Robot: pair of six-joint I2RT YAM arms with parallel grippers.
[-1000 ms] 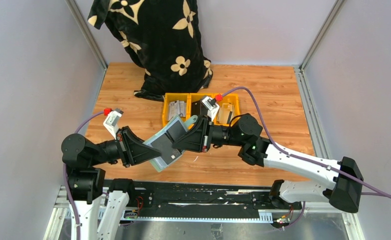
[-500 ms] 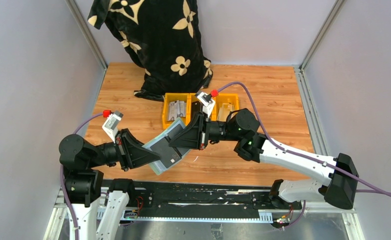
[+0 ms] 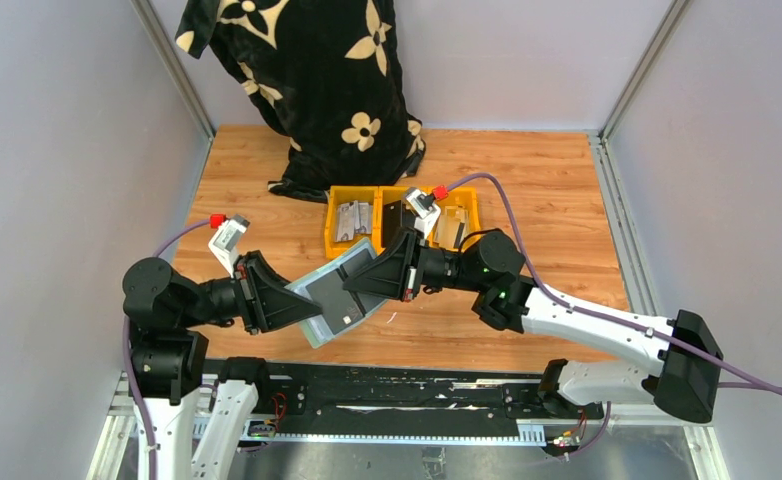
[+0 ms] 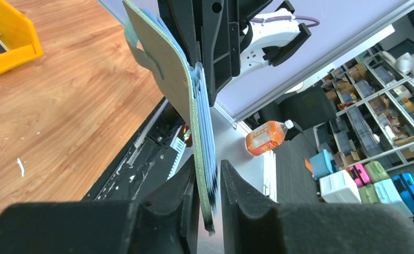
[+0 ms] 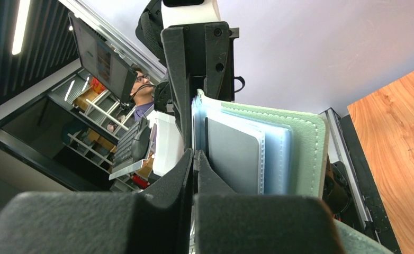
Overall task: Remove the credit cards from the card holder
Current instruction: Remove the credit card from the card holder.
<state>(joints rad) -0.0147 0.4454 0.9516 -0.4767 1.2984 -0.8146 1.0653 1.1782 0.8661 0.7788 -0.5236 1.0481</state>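
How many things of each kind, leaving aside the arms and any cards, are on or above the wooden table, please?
Yellow plastic bins: 3
Sage-green folding card holder: 1
Black cloth with cream flowers: 1
Total: 5

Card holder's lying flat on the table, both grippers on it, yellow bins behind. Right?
Not flat on the table: the card holder is held up in the air between the left gripper and the right gripper, per the top external view. The yellow bins do sit behind it.
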